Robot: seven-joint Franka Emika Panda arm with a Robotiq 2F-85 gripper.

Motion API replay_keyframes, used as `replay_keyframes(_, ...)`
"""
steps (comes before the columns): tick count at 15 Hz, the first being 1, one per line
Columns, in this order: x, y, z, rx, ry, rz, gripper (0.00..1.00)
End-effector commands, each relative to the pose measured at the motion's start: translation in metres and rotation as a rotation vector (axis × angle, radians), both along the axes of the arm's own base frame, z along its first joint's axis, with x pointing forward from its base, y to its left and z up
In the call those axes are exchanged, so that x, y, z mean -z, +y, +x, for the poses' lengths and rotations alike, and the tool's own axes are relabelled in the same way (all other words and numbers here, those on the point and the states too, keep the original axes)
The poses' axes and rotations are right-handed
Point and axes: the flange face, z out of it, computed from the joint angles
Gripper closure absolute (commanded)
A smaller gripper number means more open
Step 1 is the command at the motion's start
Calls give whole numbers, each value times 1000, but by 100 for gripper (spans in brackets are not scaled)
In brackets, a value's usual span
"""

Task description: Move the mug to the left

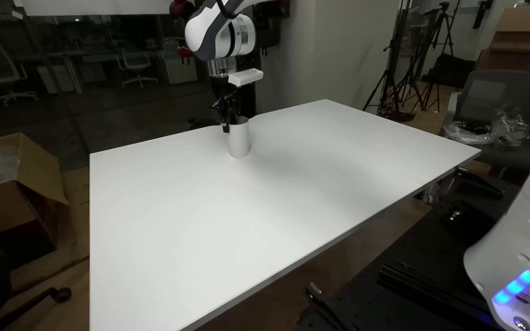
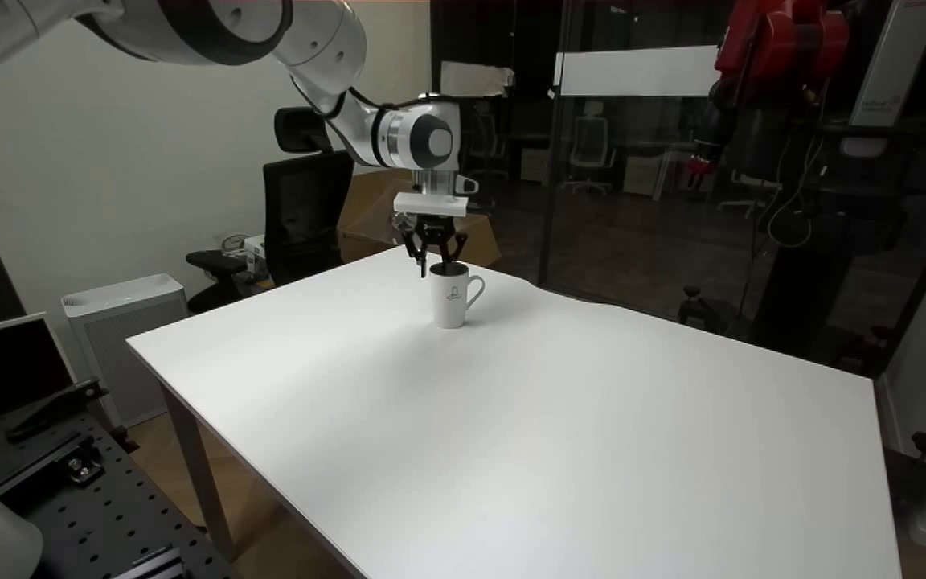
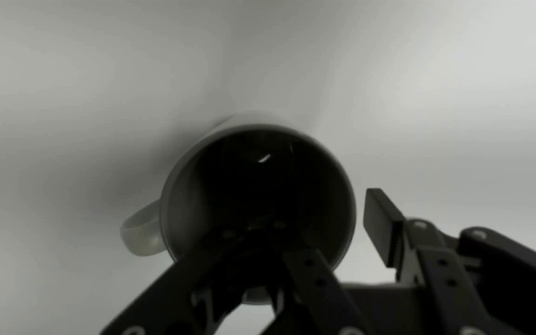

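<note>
Gripper point(image 2: 435, 272) is straddling the wall of the mug point(image 2: 449, 305)

The two fingers point(image 3: 384, 228) are standing apart, one sitting inside the mouth, the other hanging outside; in the wrist view a gap is showing between the outer one and the rim. The wall is standing between them. The mug is standing upright on the white table point(image 2: 592, 450), nearer the edge across from the robot's base point(image 1: 509, 253), its handle point(image 3: 144, 235) jutting out on the side away from the outer finger.

Around the table, an open cardboard box point(image 1: 42, 170) is sitting just off one corner, an office chair point(image 1: 506, 99) is holding plastic bags point(image 1: 509, 126) near another, and tripods point(image 1: 391, 69) are standing farther back. In an exterior view a red machine point(image 2: 784, 48) is showing beyond the table.

The inner fingertip is blending into the dark mouth, hiding whether it is touching the inside. The mug's bottom is lying in blackness, with a small glint point(image 3: 264, 158) showing. The mark point(image 2: 454, 294) on its side is looking too small to make out, and in both exterior views the arm point(image 1: 203, 37) is being cut off.
</note>
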Motion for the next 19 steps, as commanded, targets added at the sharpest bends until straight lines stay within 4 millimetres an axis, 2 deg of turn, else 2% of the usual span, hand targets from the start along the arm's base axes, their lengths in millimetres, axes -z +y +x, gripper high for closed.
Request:
replay_keyframes(1,-3,1,6,33,-6,9,24)
replay_keyframes(4,-11,1,6,30,-17,1,5)
replay_keyframes(5,-16,2,6,29,-24,-1,1)
replay_keyframes(13,-72,5,4,31,-73,26,0)
replay_keyframes(14,-76,5,2,39,-59,29,0)
replay_keyframes(15,-63,3,10,5,-78,16,0)
replay_keyframes(19,-69,4,8,7,-71,21,0)
